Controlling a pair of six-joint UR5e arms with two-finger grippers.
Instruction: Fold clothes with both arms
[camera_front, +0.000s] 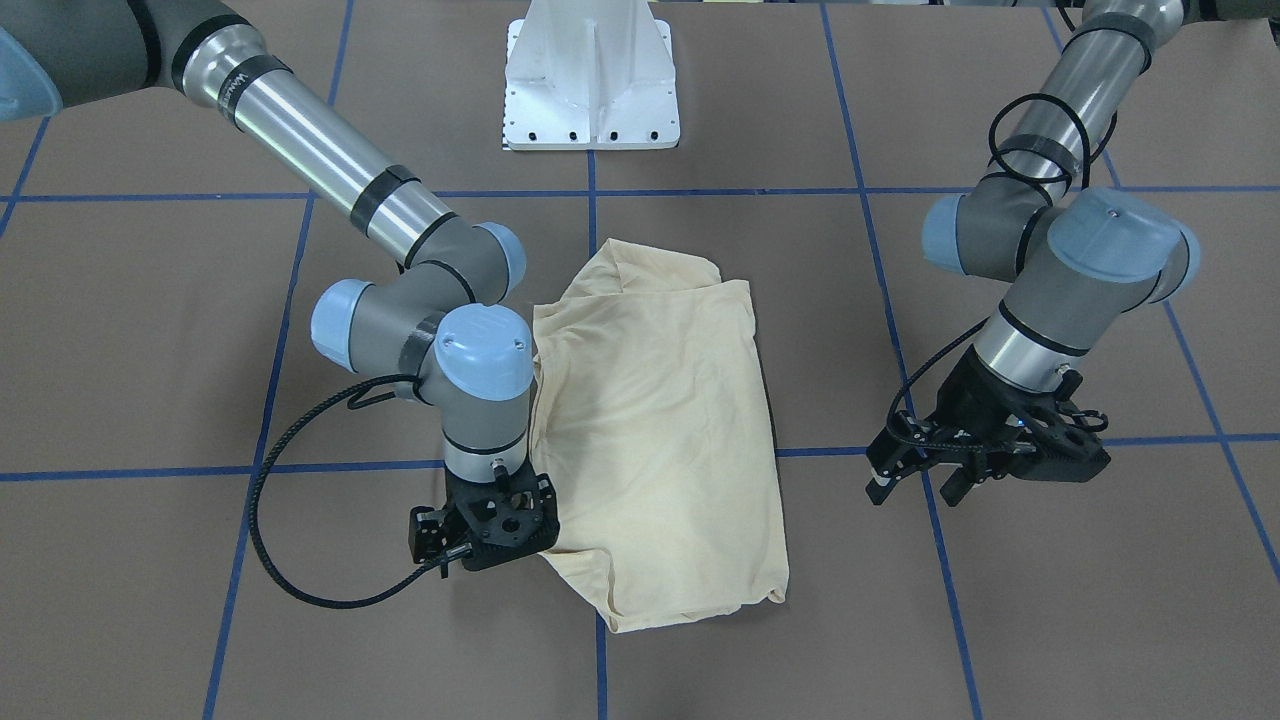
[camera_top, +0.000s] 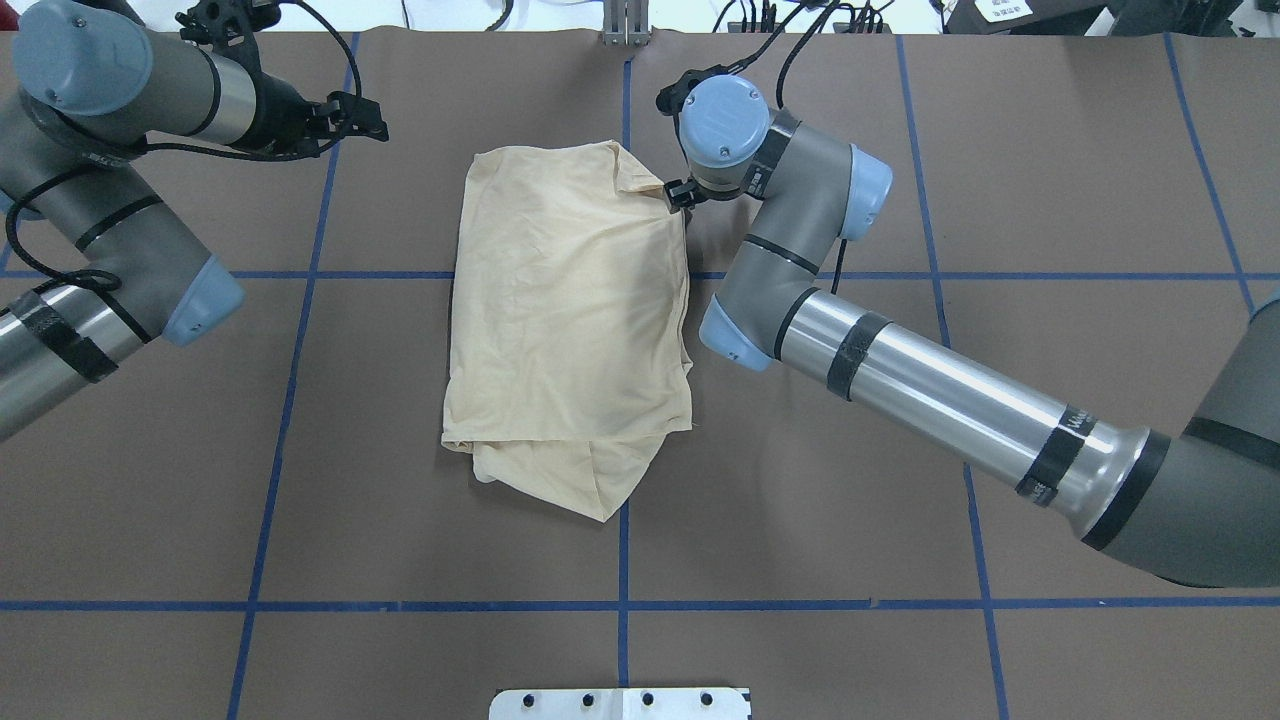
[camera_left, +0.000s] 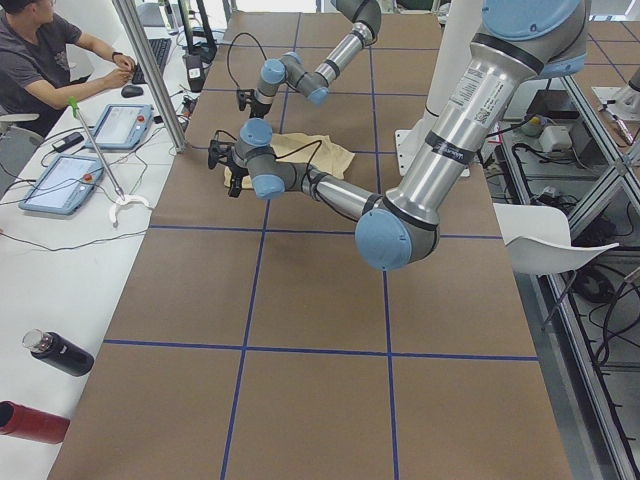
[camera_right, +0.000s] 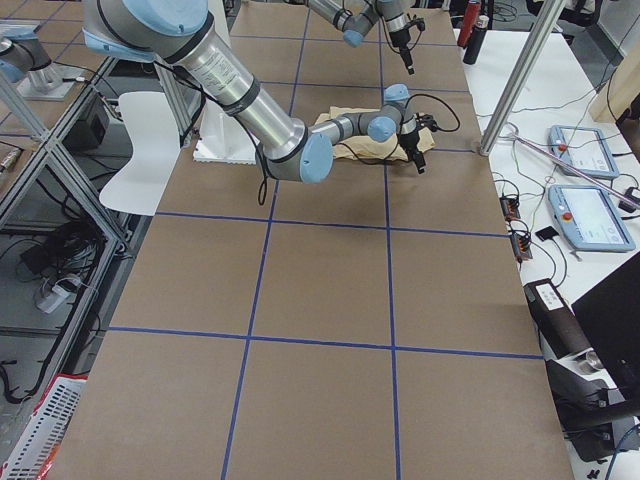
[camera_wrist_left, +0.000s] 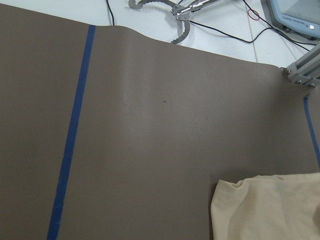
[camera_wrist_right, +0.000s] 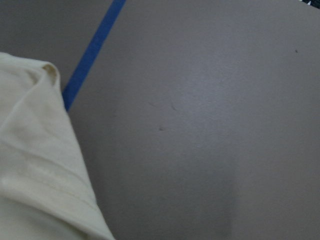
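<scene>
You had the shirt (camera_front: 660, 440) lying plain side up near the middle of the tabletop (camera_front: 1050, 620). It was folded into a rough oblong, with a loose layer poking out crookedly at the end nearest the robot. The right end effector (camera_front: 486, 535) sat low at one long edge, touching the cloth near its far corner. It was not pinching fabric (its fingers were wide open). The left end effector (camera_front: 918, 488) hung spread above bare tabletop, well apart from the opposite edge.

The main risk, as I judged it, was a one-sided pull. If the right arm lifted alone, the thin knit could drag, skew the stack and undo the layers beneath. A shallow bite might take only the top layer, or slip out. The crooked end could also get folded in, leaving a lump.
</scene>
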